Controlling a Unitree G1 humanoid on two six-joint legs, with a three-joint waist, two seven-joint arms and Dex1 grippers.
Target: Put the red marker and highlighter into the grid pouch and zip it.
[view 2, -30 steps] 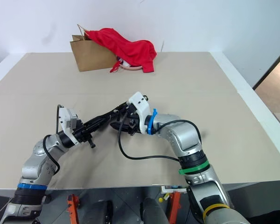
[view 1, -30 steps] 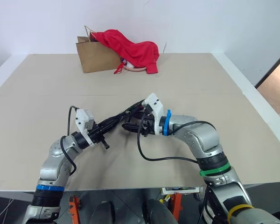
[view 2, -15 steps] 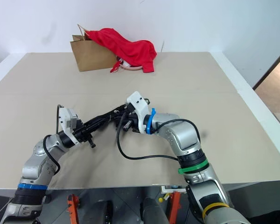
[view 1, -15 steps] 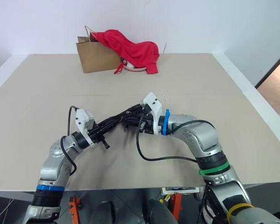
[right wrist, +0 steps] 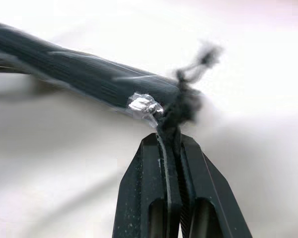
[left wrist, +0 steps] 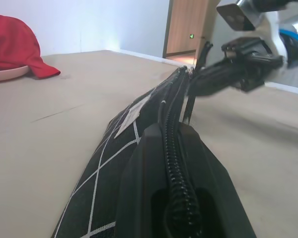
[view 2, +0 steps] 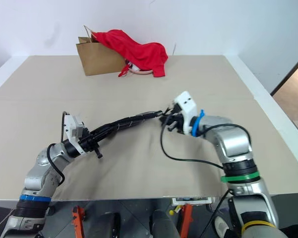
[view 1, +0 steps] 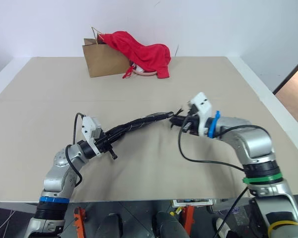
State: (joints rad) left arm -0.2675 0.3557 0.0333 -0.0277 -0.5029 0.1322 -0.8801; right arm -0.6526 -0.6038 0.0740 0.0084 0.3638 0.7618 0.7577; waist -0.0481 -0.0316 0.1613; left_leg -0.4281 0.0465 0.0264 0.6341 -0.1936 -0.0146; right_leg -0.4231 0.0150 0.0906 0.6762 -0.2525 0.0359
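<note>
The grid pouch (view 1: 139, 122), black with white lines, hangs stretched out above the table between my two grippers. My left gripper (view 1: 111, 135) is shut on its left end, and the zipper teeth run between the fingers (left wrist: 139, 163) in the left wrist view. My right gripper (view 1: 182, 122) is shut on the black zipper pull cord (right wrist: 181, 106) at the pouch's right end, next to the small metal slider (right wrist: 141, 105). The red marker and the highlighter are out of view.
A brown paper bag (view 1: 102, 59) stands at the back of the table with a red cloth (view 1: 141, 52) draped over it and a pale round rim (view 1: 141, 73) beside it. The beige tabletop (view 1: 213, 89) extends wide on both sides.
My right gripper has shut on the pull cord and slid right from the pouch's middle to its right end. The pouch now lies drawn out longer. My left gripper has stayed put.
</note>
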